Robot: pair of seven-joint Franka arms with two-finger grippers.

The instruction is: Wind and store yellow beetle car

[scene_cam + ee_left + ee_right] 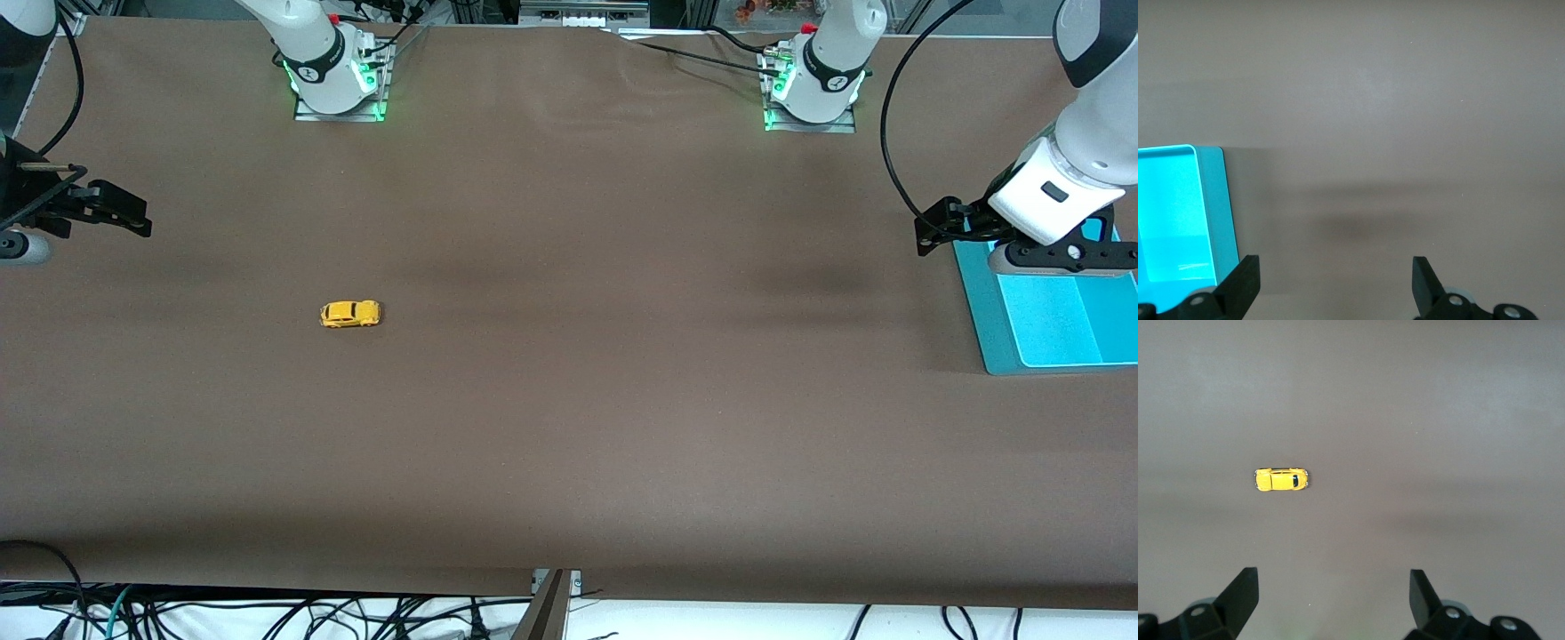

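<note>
Yellow beetle car (350, 314) on table (569, 427), untouched

White arms with black joint bands, cables and black claws.

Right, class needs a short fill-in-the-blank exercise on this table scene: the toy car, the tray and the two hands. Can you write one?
1. The toy car on the table is coloured ____.
2. The car lies toward the ____ arm's end of the table.
3. The left hand hangs beside the ____ tray.
4. The right hand has its fingers ____ and holds nothing.

Missing words: yellow; right; turquoise; open
</note>
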